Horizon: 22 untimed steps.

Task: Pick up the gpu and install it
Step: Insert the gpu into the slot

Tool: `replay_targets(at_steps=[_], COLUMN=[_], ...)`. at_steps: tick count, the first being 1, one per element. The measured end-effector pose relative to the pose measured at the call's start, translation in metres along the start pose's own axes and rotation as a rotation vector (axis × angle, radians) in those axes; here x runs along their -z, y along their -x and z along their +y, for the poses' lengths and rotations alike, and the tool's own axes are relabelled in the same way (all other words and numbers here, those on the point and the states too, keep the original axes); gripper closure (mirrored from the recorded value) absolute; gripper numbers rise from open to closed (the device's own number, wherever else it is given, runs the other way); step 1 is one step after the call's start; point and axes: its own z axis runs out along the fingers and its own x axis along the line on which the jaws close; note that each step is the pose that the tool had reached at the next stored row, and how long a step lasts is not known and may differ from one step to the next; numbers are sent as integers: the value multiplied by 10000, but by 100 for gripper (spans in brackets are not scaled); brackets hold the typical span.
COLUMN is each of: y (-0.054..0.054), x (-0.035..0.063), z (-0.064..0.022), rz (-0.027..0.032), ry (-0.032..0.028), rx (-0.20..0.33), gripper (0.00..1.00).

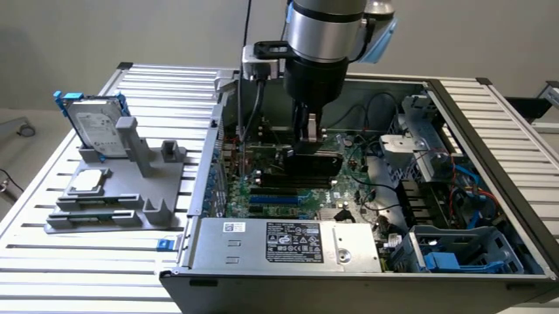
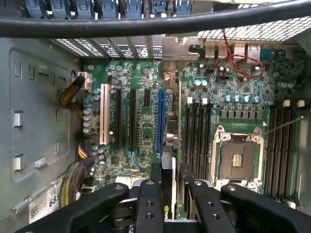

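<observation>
Black claw point(image 1: 307, 145): exterior view first. It hangs off the silver arm point(image 1: 319, 33) down inside the open pc case point(image 1: 489, 131), clamped on the gpu.
gpu point(image 1: 313, 169): right under the claw, black cooler cover facing the camera, low over the motherboard point(image 1: 349, 186). Honestly can't tell if it's in a slot.
Grey fixture point(image 1: 131, 196): well off to the exterior view's left of the claw, outside the case, on the slatted table point(image 1: 52, 261).
Hard drive point(image 1: 91, 127): silver in a blue frame, standing up at the fixture's far end.
Processor chip point(image 1: 89, 182): small silver square lying flat on the fixture, nearer the camera than the drive.
Power supply point(image 1: 288, 242): grey labelled box, between the claw and the camera.
Claw again point(image 2: 170, 170): wrist view now. The black fingers point(image 2: 148, 194) sit either side of the card, pinching it edge-on.
gpu here point(image 2: 167, 191): runs straight ahead from the claw, with its silver bracket point(image 2: 181, 48) at the far end by the case's rear wall.
Blue slot point(image 2: 160, 121): long connector just beside the card, running alongside it.
White slot point(image 2: 103, 119): further out on the blue slot's side.
Memory slots point(image 2: 197, 131): just beside the card on its other side.
Processor socket point(image 2: 238, 155): silver-framed, beyond the memory slots.
Black cable point(image 2: 146, 24): thick, crossing the view ahead of the claw.
</observation>
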Motion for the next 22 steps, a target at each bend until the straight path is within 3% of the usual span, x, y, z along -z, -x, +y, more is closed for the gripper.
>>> replay_targets(at_steps=[8,22], y=[-13,-70], x=[-126,-210], z=[190,205], rz=[8,6], ry=[-69,-114], rx=[77,121], gripper=[74,74])
